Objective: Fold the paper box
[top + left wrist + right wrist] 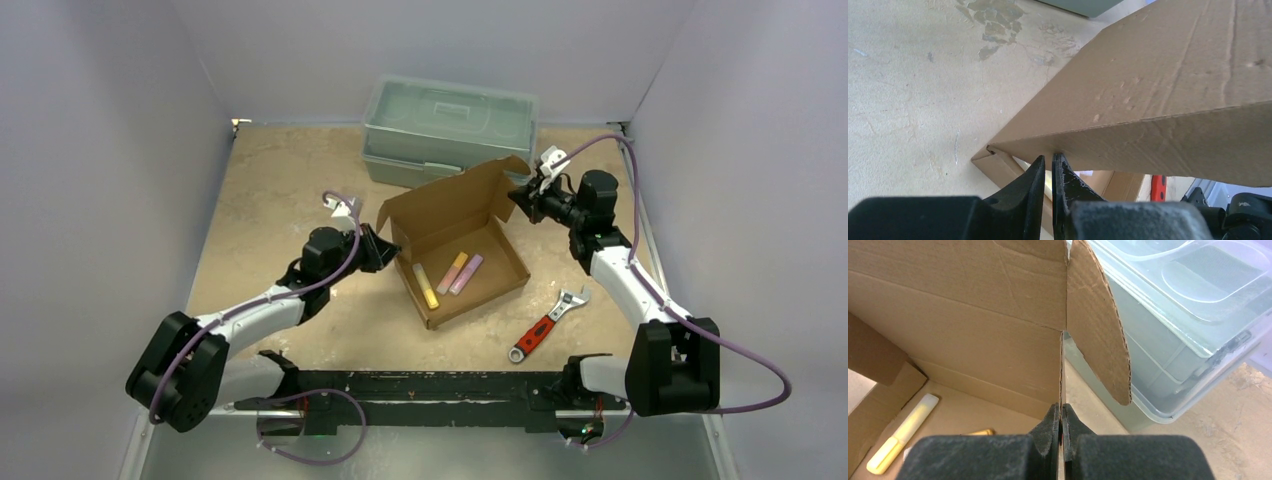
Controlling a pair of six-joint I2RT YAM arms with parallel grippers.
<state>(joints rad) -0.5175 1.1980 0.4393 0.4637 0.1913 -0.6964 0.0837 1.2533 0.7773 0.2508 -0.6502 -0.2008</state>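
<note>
The paper box (pixel 492 262) is brown cardboard, open in the middle of the table with its lid (pixel 450 203) standing up at the back. My left gripper (pixel 385 250) is at the box's left corner. In the left wrist view its fingers are almost together, and my left gripper (pixel 1048 159) is at the lower edge of a folded flap (pixel 1158 130). My right gripper (pixel 520 198) holds the lid's right edge. The right wrist view shows my right gripper (pixel 1062 407) shut on that thin cardboard edge (pixel 1063 365), just below a rounded side flap (pixel 1098 325).
Three markers lie inside the box: yellow (pixel 426 285), orange (pixel 452 272) and pink (pixel 467 274). A grey-green plastic toolbox (pixel 450 125) stands right behind the lid. A red-handled wrench (pixel 548 325) lies on the table to the front right of the box.
</note>
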